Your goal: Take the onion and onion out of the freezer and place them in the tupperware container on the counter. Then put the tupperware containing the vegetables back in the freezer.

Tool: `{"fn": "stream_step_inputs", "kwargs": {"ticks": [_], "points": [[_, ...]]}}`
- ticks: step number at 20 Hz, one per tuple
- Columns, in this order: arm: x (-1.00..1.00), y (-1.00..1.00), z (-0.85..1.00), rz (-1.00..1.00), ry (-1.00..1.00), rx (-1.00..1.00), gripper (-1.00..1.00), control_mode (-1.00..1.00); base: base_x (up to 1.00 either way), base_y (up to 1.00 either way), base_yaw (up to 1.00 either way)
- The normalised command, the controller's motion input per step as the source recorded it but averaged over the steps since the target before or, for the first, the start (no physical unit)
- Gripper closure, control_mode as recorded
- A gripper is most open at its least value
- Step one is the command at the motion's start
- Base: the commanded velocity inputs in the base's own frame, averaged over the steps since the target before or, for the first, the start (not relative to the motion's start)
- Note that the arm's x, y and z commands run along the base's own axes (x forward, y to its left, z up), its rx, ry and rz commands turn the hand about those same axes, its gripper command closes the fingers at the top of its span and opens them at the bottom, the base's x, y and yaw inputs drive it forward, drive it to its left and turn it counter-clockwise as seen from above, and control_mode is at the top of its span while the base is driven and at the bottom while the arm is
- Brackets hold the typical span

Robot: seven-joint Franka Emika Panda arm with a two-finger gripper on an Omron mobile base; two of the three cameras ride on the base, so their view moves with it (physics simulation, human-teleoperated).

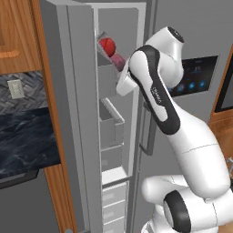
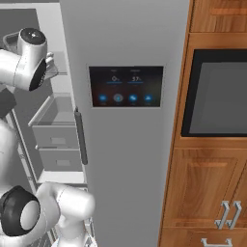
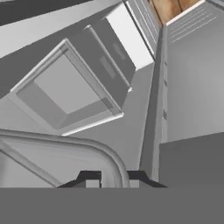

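Hand (image 3: 111, 178) shut inside freezer (image 1: 109, 150)

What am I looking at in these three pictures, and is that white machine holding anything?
The white machine is a robot arm on a base that can drive, in a computer-drawn kitchen. Two pictures come from cameras on that base, behind the arm to its left and right. The third comes from a camera on the arm's hand, looking along its jaws.

The arm reaches into an open freezer, a tall grey compartment with bins and drawers. In the tupperware container it holds sit two onions, a red-orange onion and a maroon onion beside it. The dark stone counter lies to the left.

The gripper has its jaws shut around the tupperware container's curved grey rim, seen in the hand picture. It holds no onion directly.
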Motion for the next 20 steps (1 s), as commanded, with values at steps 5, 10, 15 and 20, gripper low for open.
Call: {"fn": "stream_step_inputs", "kwargs": {"ticks": [5, 10, 15, 20], "points": [[0.73, 0.16, 0.11, 0.00, 0.07, 0.03, 1.00, -1.00, 0.00, 0.00, 0.00], [0.66, 0.27, 0.00, -0.03, 0.04, 0.01, 1.00, -1.00, 0.00, 0.00, 0.00], [0.55, 0.36, 0.00, -0.11, 0.00, 0.01, 1.00, -1.00, 0.00, 0.00, 0.00], [0.51, 0.23, 0.00, -0.17, 0.00, 0.04, 1.00, -1.00, 0.00, 0.00, 0.00]]}}
